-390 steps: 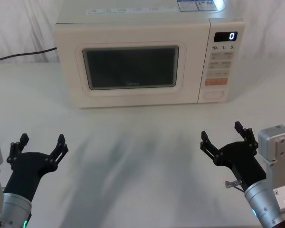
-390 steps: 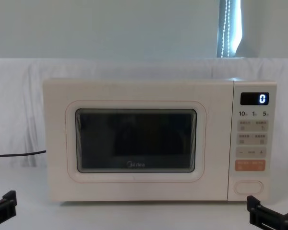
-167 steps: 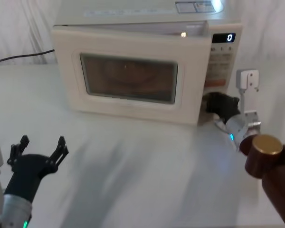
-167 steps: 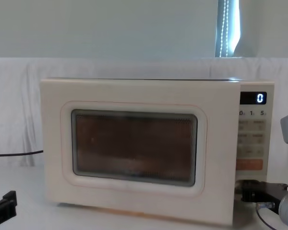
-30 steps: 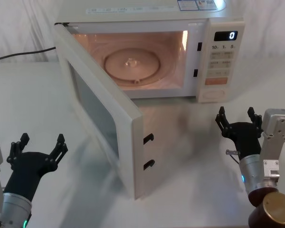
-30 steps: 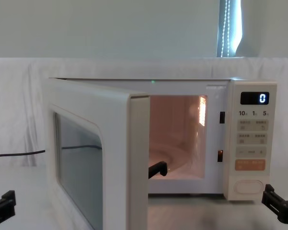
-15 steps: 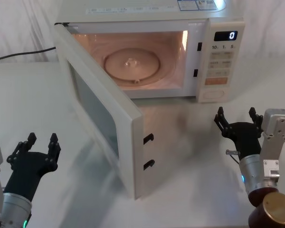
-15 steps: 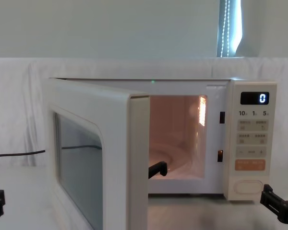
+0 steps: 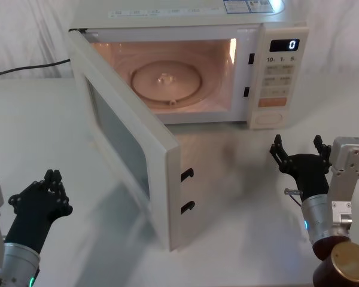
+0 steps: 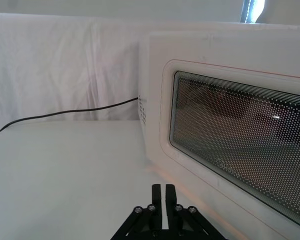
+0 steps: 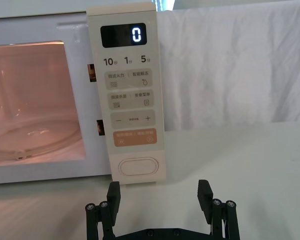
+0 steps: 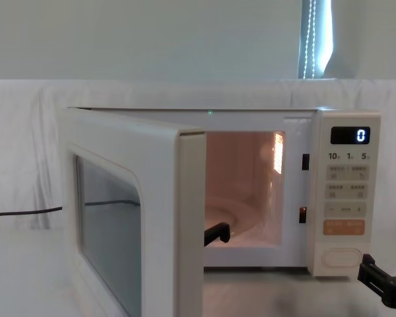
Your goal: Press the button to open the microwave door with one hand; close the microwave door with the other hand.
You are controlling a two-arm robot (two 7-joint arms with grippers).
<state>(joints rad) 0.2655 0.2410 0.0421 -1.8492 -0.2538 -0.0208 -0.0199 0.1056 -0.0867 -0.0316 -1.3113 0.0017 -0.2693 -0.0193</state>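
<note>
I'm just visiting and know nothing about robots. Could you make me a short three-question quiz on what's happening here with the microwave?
1. True or false: the microwave door is shut.
2. Which tool has its fingers closed together? A) left tool B) right tool
3. Fill in: the display on the control panel reads ___.

Key: 1. False, it stands wide open with the lit cavity showing. 2. A; the right tool's fingers are spread, on the near side of the button. 3. 0

microwave door (image 12: 135, 218) swung wide open, lit cavity, button (image 12: 341, 256) on the panel, right pincer (image 12: 383, 284) low
</note>
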